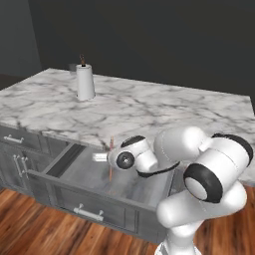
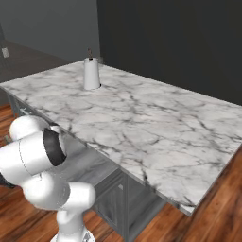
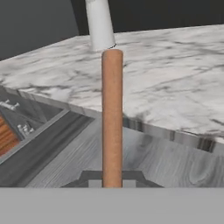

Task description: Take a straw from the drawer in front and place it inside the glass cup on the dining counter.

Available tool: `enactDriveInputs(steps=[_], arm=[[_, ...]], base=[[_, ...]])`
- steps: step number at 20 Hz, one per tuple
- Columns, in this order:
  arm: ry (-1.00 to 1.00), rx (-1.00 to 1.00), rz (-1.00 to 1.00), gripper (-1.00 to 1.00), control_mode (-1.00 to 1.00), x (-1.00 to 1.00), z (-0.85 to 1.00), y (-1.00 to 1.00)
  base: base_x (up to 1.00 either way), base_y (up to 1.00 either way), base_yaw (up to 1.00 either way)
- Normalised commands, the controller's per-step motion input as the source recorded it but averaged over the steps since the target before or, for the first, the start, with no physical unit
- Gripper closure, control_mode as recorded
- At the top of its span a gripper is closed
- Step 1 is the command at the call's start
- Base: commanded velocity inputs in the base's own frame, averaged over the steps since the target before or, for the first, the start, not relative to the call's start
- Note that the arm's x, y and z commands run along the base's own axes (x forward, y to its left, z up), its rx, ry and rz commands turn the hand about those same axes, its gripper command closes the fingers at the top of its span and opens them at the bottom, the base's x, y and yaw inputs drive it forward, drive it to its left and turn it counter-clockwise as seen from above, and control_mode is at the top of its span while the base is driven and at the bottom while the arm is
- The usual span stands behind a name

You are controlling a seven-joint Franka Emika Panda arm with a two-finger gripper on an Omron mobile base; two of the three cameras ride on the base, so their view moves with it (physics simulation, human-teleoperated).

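Gripper (image 1: 105, 157) clamped on upright straw (image 1: 111, 158), above open drawer (image 1: 89, 174)

Even soft render light — dark backdrop, faint shadows, slightly blurry, no glare.

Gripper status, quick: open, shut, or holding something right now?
Gripper: shut on the straw, holding it upright above the open drawer.
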Motion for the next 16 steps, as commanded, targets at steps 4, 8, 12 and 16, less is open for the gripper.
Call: enactDriveInputs(steps=[4,8,12,16], arm=[[-0.09,0.0,0.05,1.0,-1.0,-0.22,0.94,0.0],[-0.08,0.0,0.08,1.0,-1.0,-0.47,1.0,0.0],[-0.04,0.0,0.08,1.0,-1.0,-0.66,1.0,0.0],[-0.02,0.0,0.08,1.0,-1.0,-0.7,1.0,0.0]], base=[[0.0,0.0,0.0],[0.0,0.0,0.0],[0.0,0.0,0.0],[0.0,0.0,0.0]])
